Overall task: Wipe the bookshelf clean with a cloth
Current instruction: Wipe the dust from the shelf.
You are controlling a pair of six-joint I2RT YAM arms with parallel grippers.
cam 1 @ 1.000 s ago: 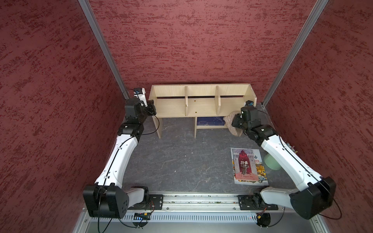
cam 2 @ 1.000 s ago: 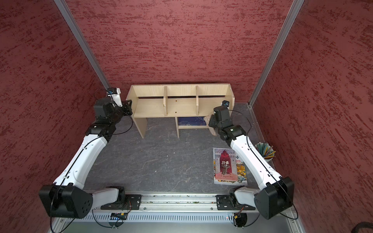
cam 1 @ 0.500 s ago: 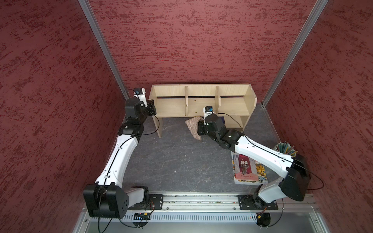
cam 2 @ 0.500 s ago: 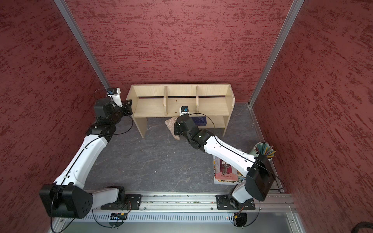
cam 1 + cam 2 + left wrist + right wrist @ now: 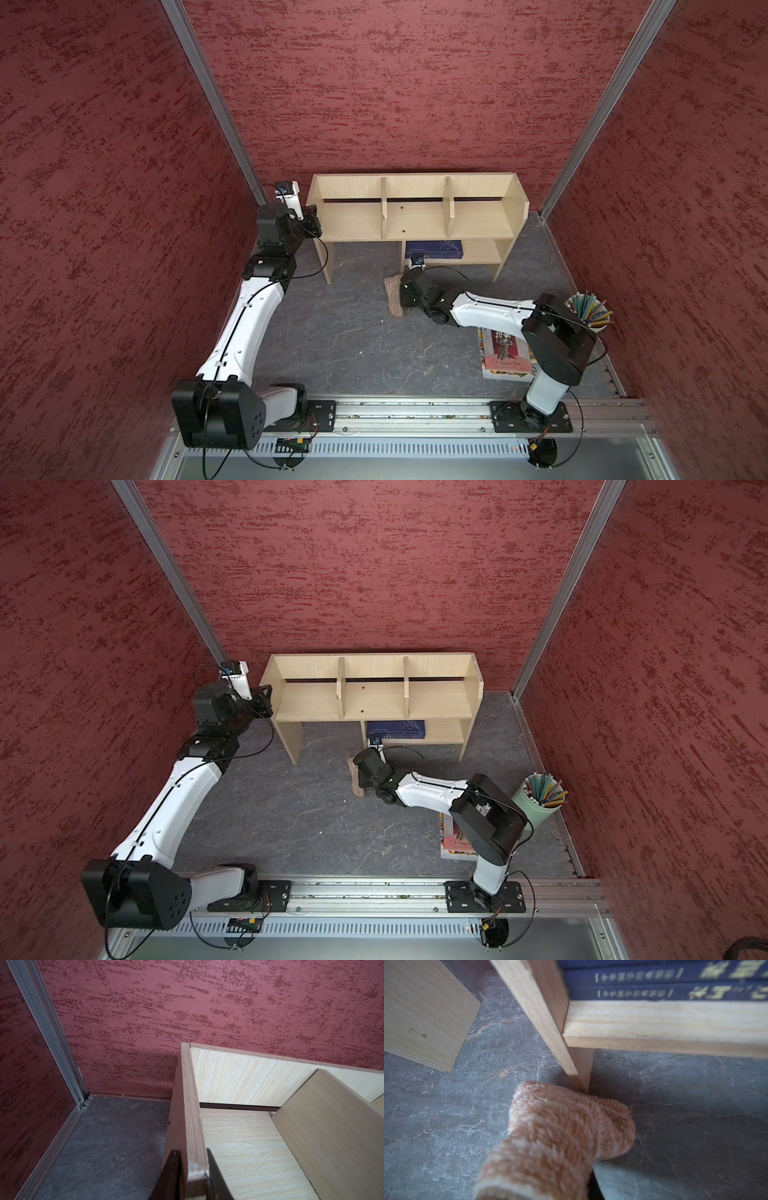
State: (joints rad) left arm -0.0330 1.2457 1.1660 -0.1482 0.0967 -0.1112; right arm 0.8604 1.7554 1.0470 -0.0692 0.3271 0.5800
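Observation:
The light-wood bookshelf (image 5: 415, 216) (image 5: 374, 700) stands against the back wall. My left gripper (image 5: 309, 218) (image 5: 264, 696) is shut on the front edge of its left side panel (image 5: 190, 1126), one dark finger (image 5: 172, 1176) on each face. The fluffy tan cloth (image 5: 392, 297) (image 5: 356, 777) (image 5: 560, 1136) hangs bunched from my right gripper (image 5: 401, 291), which is shut on it. The cloth sits low over the floor, its tip by the foot of the shelf's middle upright (image 5: 577, 1072). It hides the right fingers.
Dark blue books (image 5: 434, 248) (image 5: 664, 985) lie on the lower shelf. A red picture book (image 5: 505, 357) lies on the floor under my right arm. A green cup of pencils (image 5: 590, 309) stands at the right wall. Red walls enclose three sides.
My right arm swept the cloth from the shelf's right end leftward along the lower shelf, then down and forward to the floor by the middle upright. The left arm has not moved.

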